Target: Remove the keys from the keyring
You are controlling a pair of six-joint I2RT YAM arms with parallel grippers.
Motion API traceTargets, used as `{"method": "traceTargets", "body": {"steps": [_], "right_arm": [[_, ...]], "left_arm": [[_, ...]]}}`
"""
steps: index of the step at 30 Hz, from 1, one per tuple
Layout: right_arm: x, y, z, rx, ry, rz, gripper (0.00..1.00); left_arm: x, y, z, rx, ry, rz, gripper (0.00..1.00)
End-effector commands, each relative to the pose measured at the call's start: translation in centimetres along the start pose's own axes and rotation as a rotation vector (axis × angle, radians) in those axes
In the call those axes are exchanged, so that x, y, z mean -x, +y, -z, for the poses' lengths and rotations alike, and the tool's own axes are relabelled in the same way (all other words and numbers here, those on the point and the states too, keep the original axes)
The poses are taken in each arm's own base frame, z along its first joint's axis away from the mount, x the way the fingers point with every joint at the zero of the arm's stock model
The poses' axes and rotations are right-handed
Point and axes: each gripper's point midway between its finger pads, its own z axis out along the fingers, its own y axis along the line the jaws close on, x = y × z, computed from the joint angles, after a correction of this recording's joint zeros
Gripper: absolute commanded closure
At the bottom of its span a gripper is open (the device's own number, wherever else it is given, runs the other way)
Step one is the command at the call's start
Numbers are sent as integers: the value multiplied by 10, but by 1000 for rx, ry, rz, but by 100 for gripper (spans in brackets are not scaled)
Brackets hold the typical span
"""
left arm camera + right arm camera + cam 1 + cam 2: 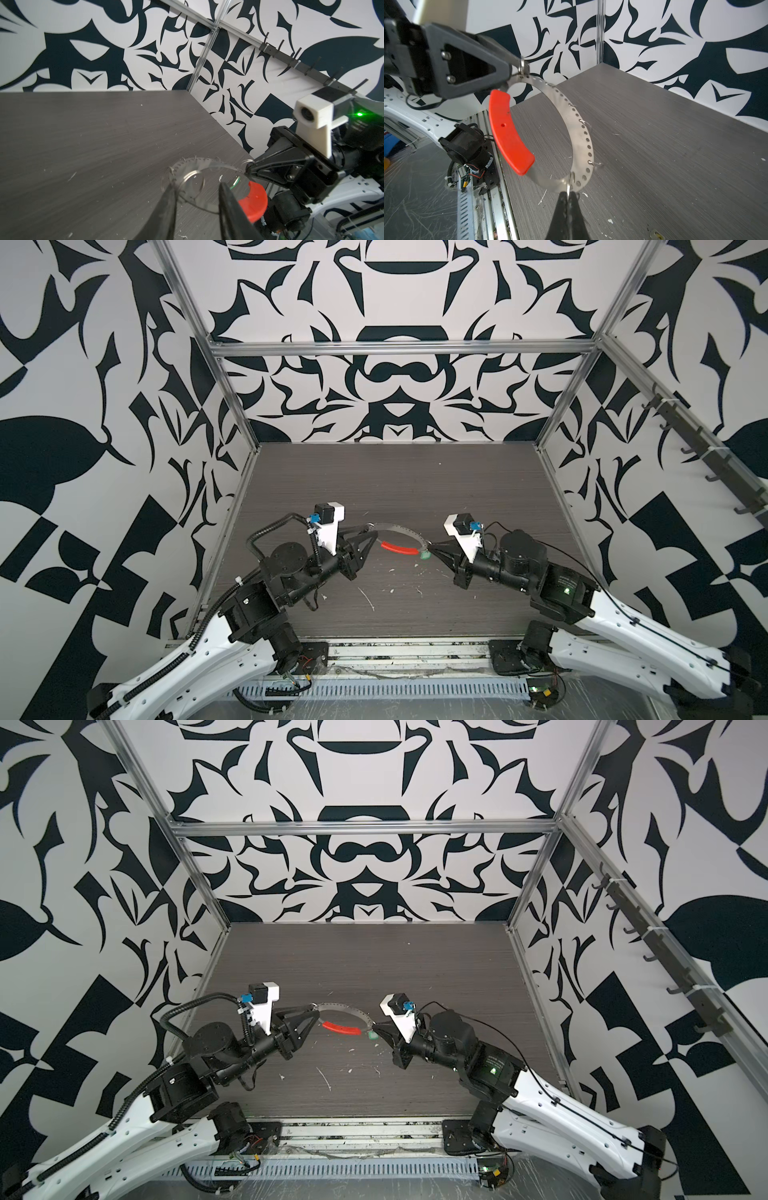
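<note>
Perforated grey metal keyring [580, 135] with curved red sleeve [506, 133] is held above the dark wood-grain table [654, 145], between both arms. Fingers of the right gripper [568, 196] are pinched tight on a small wire ring [569, 182] at its edge. Fingers of the left gripper [196, 191] stand partly apart around the opposite stretch, and the green plastic tag [424, 556] is just beside the right fingertips.

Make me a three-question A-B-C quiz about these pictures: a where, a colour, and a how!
1. Where is the keyring? A) in a drawer B) between the left end effector and right end effector C) under a cup
2. Its sleeve's colour? A) red B) blue C) yellow
3. The right end effector is: A) wide open B) unseen C) shut on a small split ring
Answers: B, it reaches from tip to tip; A, plainly red; C, pinched tight on it.
</note>
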Motion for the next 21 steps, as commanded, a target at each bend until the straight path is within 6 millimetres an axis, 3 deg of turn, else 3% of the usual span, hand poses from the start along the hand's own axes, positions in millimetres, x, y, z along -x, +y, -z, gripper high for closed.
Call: {"method": "traceTargets", "body": {"steps": [1, 7, 10, 15, 21], "right_arm": [[39, 7, 10, 11, -104, 31, 100], [38, 2, 10, -18, -84, 29, 100], [37, 3, 10, -13, -77, 31, 100], [36, 9, 11, 18, -63, 42, 100], [36, 26, 14, 116, -61, 75, 100]], "left_arm": [[-3, 12, 1, 67, 10, 26, 55], [-5, 31, -2, 208, 69, 28, 50], [-9, 26, -6, 186, 104, 17, 48], [-9, -34, -10, -148, 140, -52, 48], [-3, -72, -9, -347, 158, -166, 50]]}}
